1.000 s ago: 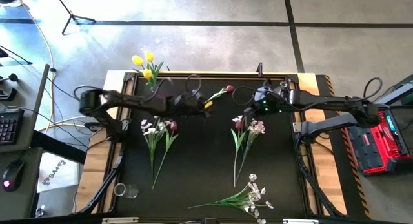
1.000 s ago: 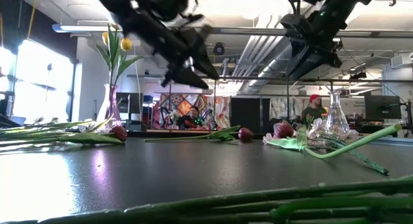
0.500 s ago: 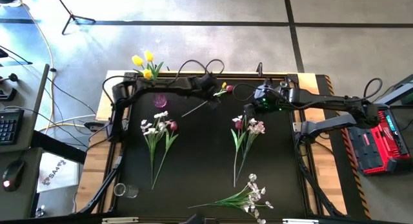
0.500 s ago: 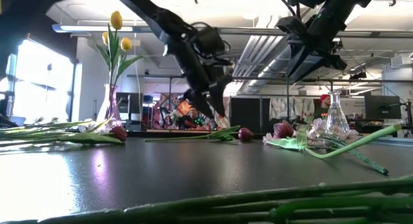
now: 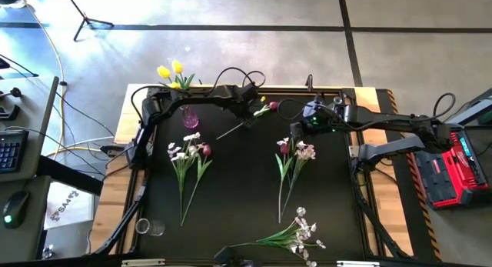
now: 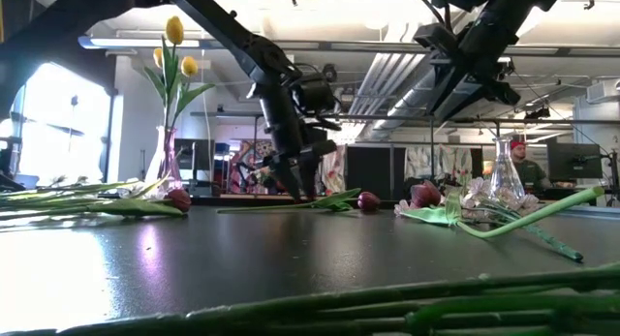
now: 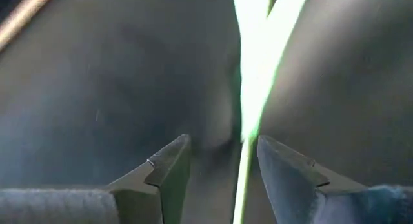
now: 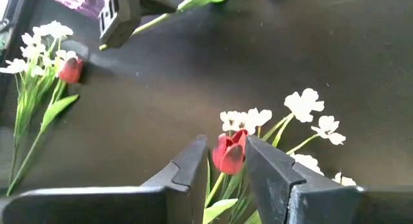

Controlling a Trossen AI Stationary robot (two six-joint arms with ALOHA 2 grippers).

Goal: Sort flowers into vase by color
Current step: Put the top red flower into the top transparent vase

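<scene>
High view: pink vase (image 5: 189,117) holds yellow tulips (image 5: 171,71); left pincer (image 5: 254,113) spread astride a green stem (image 5: 235,128).

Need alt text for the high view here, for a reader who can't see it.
From above, the left gripper reaches down over a single flower stem near the black table's far edge; the right gripper hovers above a red-and-white bunch. Yellow tulips stand in a vase at the far-left corner.

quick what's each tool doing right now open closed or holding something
Left tool: open, straddling a green flower stem on the table, not yet gripping it.
Right tool: open, empty, hovering above a red tulip.
</scene>
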